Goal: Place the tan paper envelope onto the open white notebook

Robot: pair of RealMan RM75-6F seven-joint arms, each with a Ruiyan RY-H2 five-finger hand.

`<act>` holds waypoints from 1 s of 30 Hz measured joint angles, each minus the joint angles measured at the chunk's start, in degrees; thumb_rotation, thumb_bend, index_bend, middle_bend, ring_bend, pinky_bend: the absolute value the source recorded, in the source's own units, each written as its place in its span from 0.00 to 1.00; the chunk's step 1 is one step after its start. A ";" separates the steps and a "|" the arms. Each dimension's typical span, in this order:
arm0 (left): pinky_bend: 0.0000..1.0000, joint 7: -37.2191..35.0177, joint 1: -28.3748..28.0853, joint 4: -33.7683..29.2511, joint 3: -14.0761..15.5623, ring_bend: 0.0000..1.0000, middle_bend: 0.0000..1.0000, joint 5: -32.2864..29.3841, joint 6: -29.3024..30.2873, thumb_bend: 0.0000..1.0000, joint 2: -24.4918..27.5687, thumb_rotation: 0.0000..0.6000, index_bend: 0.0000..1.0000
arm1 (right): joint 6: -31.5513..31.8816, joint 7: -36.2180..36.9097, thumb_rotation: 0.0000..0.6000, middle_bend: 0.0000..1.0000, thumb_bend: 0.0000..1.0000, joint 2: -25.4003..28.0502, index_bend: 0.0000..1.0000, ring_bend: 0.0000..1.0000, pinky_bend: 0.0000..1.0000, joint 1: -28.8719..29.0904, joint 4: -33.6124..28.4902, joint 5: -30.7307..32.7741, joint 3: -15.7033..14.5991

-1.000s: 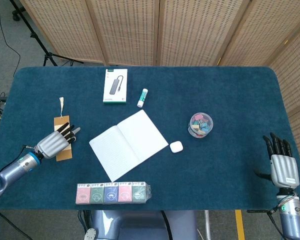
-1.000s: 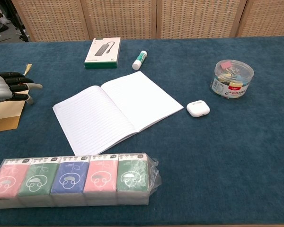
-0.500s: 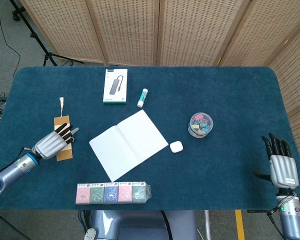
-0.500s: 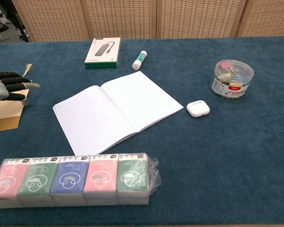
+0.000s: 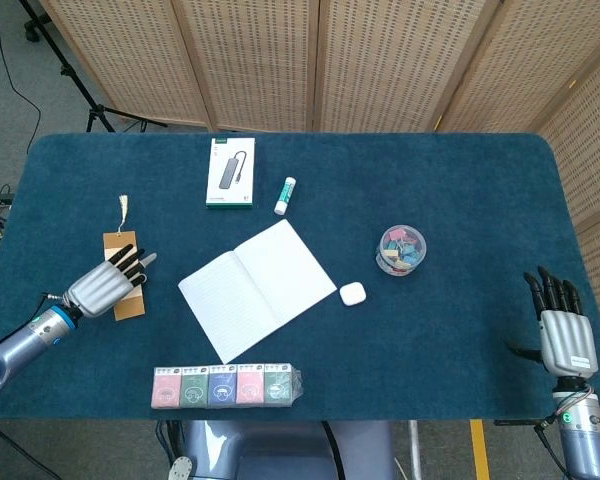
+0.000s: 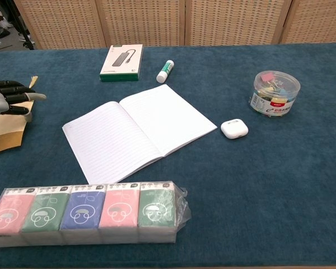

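Observation:
The tan paper envelope lies bent at the table's left side, with a small tassel beyond its far end. My left hand is over its middle with fingers closing on the paper. In the chest view the left hand sits at the left edge, and the envelope shows below it. The open white notebook lies in the middle, to the right of the envelope. My right hand is at the front right edge, fingers spread, holding nothing.
A row of tissue packs lies along the front edge. A white earbud case and a clear tub of clips sit right of the notebook. A boxed hub and a glue stick lie behind it.
In the chest view my left hand has drifted up and left, so more of the envelope shows beneath it. The right hand has barely moved.

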 measured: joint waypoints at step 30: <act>0.10 5.88 -11.25 -14.41 -8.21 0.00 0.00 -5.96 7.73 0.23 5.26 1.00 0.77 | -0.05 1.48 1.00 0.00 0.00 0.87 0.00 0.00 0.00 -0.20 -0.61 -0.27 -0.06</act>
